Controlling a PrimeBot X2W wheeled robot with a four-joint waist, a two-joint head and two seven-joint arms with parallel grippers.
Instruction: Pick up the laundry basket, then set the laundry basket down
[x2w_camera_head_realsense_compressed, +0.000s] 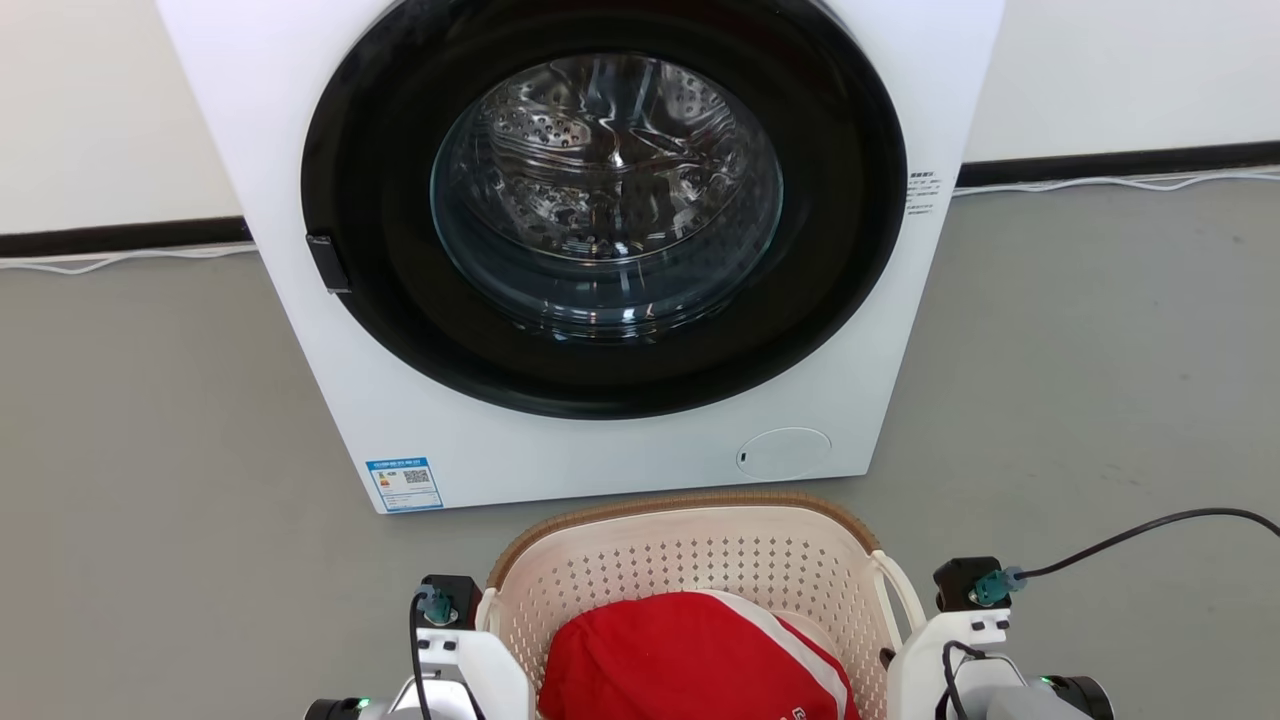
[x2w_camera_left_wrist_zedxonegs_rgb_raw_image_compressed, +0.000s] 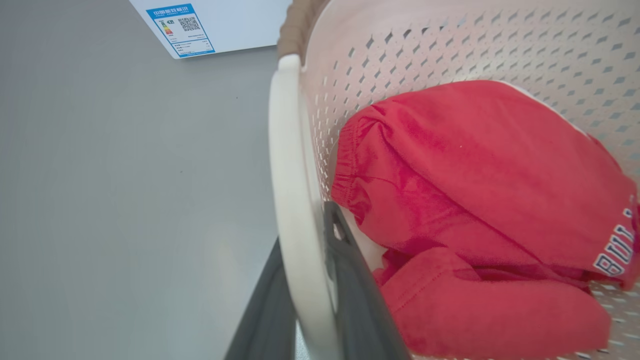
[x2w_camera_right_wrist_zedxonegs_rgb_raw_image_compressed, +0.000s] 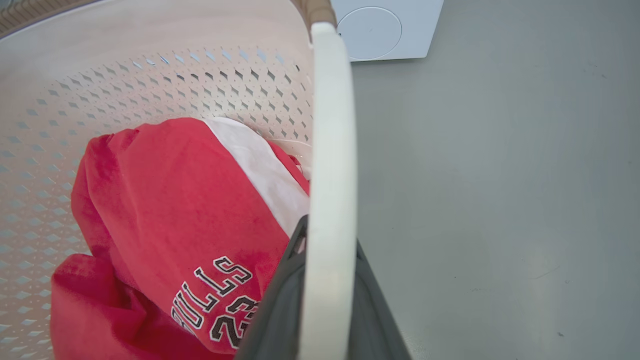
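The laundry basket (x2w_camera_head_realsense_compressed: 690, 545) is cream-white and perforated, with a brown woven rim. It sits at the bottom centre of the head view, just in front of the washing machine, with red clothing (x2w_camera_head_realsense_compressed: 690, 655) inside. My left gripper (x2w_camera_left_wrist_zedxonegs_rgb_raw_image_compressed: 305, 235) is shut on the basket's white left loop handle (x2w_camera_left_wrist_zedxonegs_rgb_raw_image_compressed: 292, 165), one dark finger on each side. In the same way, my right gripper (x2w_camera_right_wrist_zedxonegs_rgb_raw_image_compressed: 330, 235) is shut on the white right loop handle (x2w_camera_right_wrist_zedxonegs_rgb_raw_image_compressed: 330, 150). Both wrists (x2w_camera_head_realsense_compressed: 450, 630) (x2w_camera_head_realsense_compressed: 965, 625) flank the basket. Whether the basket touches the floor I cannot tell.
A white front-loading washing machine (x2w_camera_head_realsense_compressed: 600, 440) with its round glass door (x2w_camera_head_realsense_compressed: 605, 195) stands directly ahead, close to the basket's far rim. Grey floor (x2w_camera_head_realsense_compressed: 150, 450) spreads to both sides. A white cable (x2w_camera_head_realsense_compressed: 1100, 183) lies along the wall's dark skirting.
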